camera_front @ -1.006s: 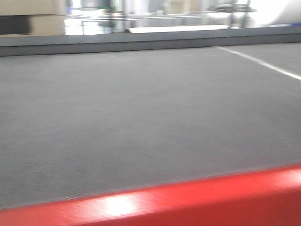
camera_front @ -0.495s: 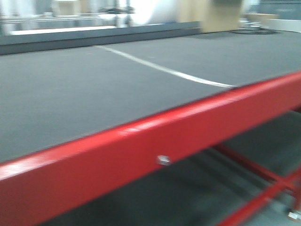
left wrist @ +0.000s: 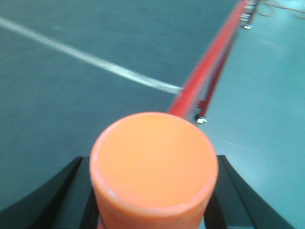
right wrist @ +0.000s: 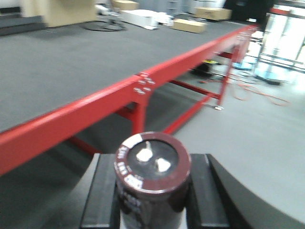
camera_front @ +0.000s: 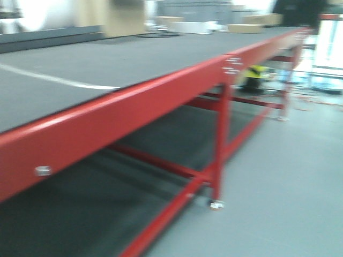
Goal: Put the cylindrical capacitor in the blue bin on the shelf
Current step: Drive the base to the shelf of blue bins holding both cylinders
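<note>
Standing upright between right fingers (right wrist: 102, 191), cylindrical capacitor (right wrist: 152, 176) shows dark top, two pale terminals, printed markings around rim; fingers closed against its sides. Beyond: long grey-topped surface (right wrist: 62, 62) on red frame (camera_front: 134, 101), grey floor (camera_front: 289, 176) alongside, cardboard boxes (right wrist: 190, 25) at far end. Left fingers (left wrist: 71, 191) clamp orange cylinder (left wrist: 153, 162) above grey top, white line (left wrist: 86, 57) crossing it. All views blurred.

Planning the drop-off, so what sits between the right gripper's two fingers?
The cylindrical capacitor stands upright there, its two terminals up, with black fingers close on both sides. The right wrist view shows it.
</note>
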